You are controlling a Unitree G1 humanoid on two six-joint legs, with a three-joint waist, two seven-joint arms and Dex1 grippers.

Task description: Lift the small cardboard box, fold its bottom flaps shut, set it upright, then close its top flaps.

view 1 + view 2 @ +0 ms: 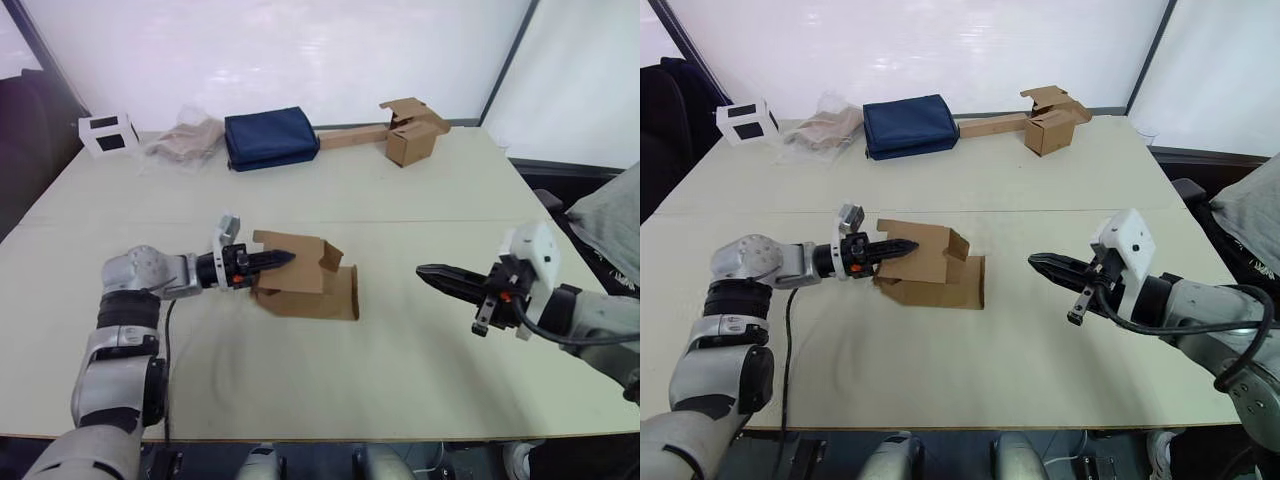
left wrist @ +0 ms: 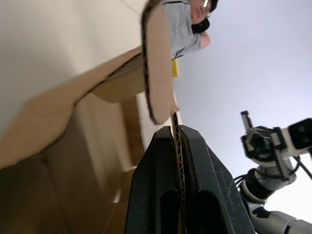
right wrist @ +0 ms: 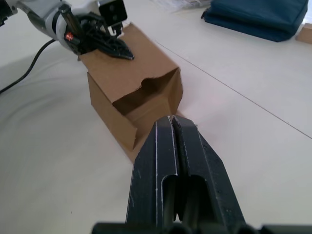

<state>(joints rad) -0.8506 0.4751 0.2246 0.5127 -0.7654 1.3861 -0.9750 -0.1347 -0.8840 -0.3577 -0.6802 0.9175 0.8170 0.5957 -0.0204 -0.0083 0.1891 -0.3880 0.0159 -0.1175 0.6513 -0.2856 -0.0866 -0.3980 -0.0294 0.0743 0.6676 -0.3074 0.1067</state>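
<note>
The small cardboard box [image 1: 305,290] lies on its side in the middle of the table, its open end turned toward my right arm. My left gripper [image 1: 288,258] is shut on the edge of its upper panel; in the left wrist view the black fingers [image 2: 161,161] pinch the corrugated edge [image 2: 158,68]. One flap [image 1: 330,256] sticks up at the open end and another [image 1: 347,293] hangs down to the table. My right gripper [image 1: 422,270] is shut and empty, hovering a short way to the right of the box [image 3: 131,92] and pointing at the open end.
At the far edge sit a navy bag [image 1: 270,138], another brown box on a long cardboard strip [image 1: 410,135], a crumpled plastic bag [image 1: 185,138] and a white cube [image 1: 108,134]. A person in grey [image 1: 610,225] sits at the right.
</note>
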